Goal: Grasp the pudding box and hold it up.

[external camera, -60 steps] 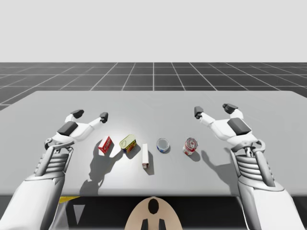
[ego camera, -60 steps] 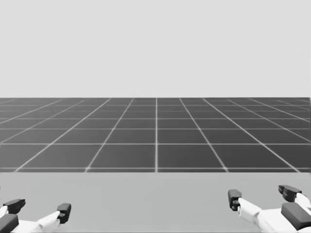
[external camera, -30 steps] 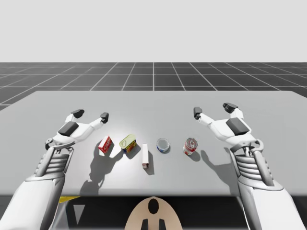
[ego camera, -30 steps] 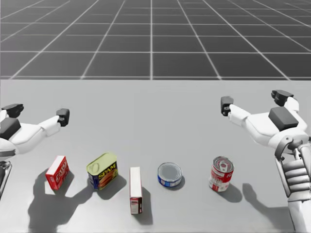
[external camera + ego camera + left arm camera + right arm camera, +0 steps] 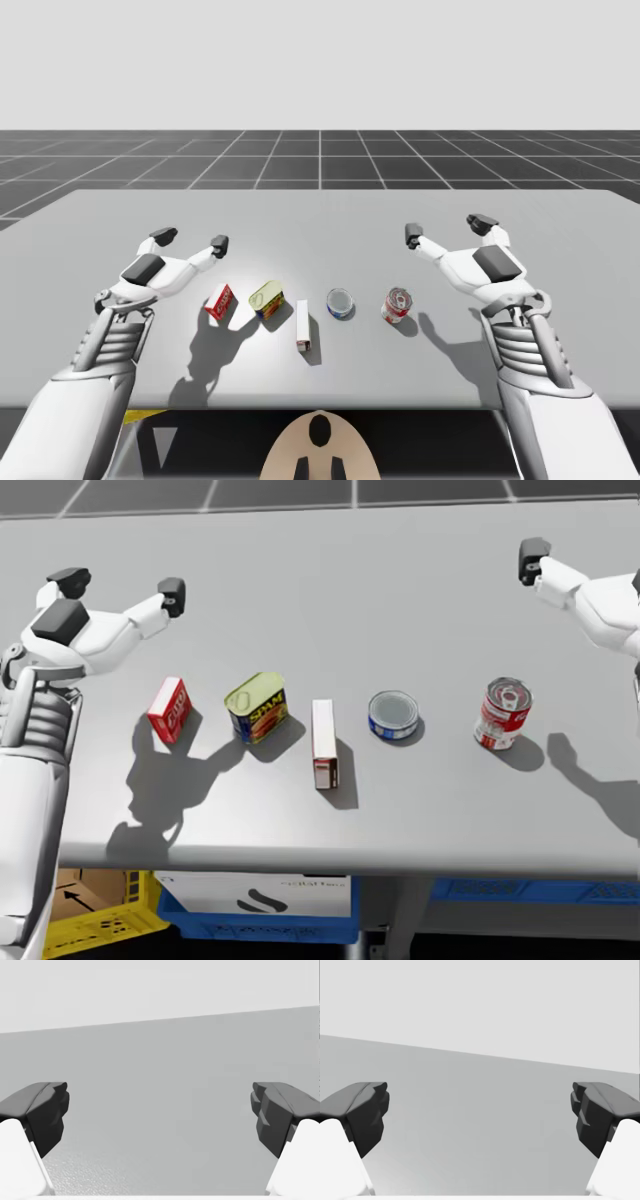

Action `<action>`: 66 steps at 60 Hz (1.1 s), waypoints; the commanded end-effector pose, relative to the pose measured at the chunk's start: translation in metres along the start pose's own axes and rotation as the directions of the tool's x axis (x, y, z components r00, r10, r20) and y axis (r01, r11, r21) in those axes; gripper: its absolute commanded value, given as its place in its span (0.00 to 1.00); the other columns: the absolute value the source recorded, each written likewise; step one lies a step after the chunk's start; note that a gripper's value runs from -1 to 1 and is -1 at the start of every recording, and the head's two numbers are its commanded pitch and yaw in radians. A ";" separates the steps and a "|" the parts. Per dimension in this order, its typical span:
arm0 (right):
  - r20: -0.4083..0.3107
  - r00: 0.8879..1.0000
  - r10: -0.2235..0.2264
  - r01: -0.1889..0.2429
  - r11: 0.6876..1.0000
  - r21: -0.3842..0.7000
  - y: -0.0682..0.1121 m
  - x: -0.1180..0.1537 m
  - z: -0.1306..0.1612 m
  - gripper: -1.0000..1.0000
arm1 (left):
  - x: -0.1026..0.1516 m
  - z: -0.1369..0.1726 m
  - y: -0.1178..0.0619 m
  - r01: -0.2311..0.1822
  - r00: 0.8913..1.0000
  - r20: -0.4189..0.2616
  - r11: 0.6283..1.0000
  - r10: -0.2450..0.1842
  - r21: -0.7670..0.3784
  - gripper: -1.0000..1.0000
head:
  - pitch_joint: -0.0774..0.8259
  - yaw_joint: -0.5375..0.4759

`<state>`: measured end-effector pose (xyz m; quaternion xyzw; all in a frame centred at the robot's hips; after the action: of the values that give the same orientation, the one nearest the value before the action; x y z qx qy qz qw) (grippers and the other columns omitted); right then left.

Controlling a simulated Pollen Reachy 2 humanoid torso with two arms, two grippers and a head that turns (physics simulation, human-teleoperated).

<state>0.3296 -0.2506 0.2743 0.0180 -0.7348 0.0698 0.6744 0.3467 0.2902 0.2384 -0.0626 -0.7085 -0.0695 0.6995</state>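
A small red box (image 5: 170, 709) (image 5: 220, 300) stands at the left end of a row of things on the grey table (image 5: 400, 610). A narrow white box with a red end (image 5: 324, 743) (image 5: 303, 323) lies in the middle of the row. My left gripper (image 5: 120, 584) (image 5: 190, 240) hovers open behind and to the left of the red box, apart from it. My right gripper (image 5: 447, 228) is open over the far right of the table; one of its fingers (image 5: 535, 558) reaches into the head view. Bare table lies ahead of the left gripper (image 5: 160, 1120) and the right gripper (image 5: 480, 1120).
Between the two boxes stands a yellow and blue rectangular tin (image 5: 257, 707). A flat blue can (image 5: 393, 715) and a red and white can (image 5: 503, 713) follow to the right. Blue crates (image 5: 260, 910) and a yellow crate (image 5: 90, 920) sit under the table's front edge.
My head has turned further down, so the whole row and the table's front edge now show. Both arms have hardly moved and both grippers stay open.
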 end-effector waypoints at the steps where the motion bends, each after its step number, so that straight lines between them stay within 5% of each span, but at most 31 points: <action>1: 0.000 1.000 -0.001 0.001 1.000 -0.001 0.000 0.000 0.000 0.00 | 0.001 0.001 -0.002 0.002 1.000 0.002 1.000 -0.002 -0.008 0.00 | 0.90 0.61; 10: -0.002 1.000 0.001 -0.001 1.000 -0.006 0.001 0.000 0.001 0.00 | 0.017 0.016 -0.015 0.013 0.999 -0.053 0.999 -0.014 -0.033 0.00 | 0.92 0.60; 18: -0.011 1.000 0.010 -0.010 1.000 -0.014 0.002 -0.002 0.000 0.00 | 0.031 0.038 -0.029 -0.077 0.991 -0.118 0.990 0.062 -0.121 0.00 | 0.92 0.60; 36: -0.017 1.000 0.021 -0.021 1.000 -0.016 0.004 -0.005 0.001 0.00 | 0.047 0.097 -0.072 -0.085 0.983 -0.181 0.970 0.044 -0.228 0.00 | 0.92 0.61; 66: -0.016 0.999 0.032 -0.032 0.999 -0.022 0.008 -0.006 0.003 0.00 | -0.004 0.156 -0.125 -0.146 0.961 -0.272 0.918 0.044 -0.368 0.00 | 0.92 0.61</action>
<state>0.3266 -0.2439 0.2677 0.0003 -0.7303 0.0719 0.6794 0.1871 0.2110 0.2438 -0.2057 -0.5864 -0.1675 0.7654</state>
